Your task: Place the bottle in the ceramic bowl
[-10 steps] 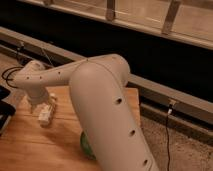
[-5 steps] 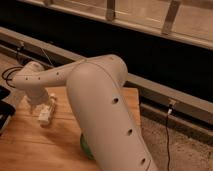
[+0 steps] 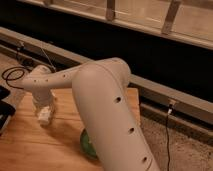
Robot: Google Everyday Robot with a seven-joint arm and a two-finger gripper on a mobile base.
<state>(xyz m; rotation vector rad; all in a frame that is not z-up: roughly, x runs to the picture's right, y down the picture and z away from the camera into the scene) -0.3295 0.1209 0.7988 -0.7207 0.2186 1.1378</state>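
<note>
Arm (image 3: pixel 105 100) doubled back over the table (image 3: pixel 30 147), the gripper (image 3: pixel 44 110), low at left, has the bottle (image 3: pixel 45 119) between its open fingers, the ceramic bowl (image 3: pixel 87 145) nearby.

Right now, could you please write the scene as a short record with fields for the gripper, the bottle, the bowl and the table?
gripper: the gripper is at the left of the picture, above the table, part open around the bottle
bottle: the bottle is whitish, tilted, at the gripper's tip
ceramic bowl: the ceramic bowl is green, mostly hidden behind the arm, to the right of the bottle and apart from it
table: the table is wooden
task state: the bottle is not yet in the bowl
</note>
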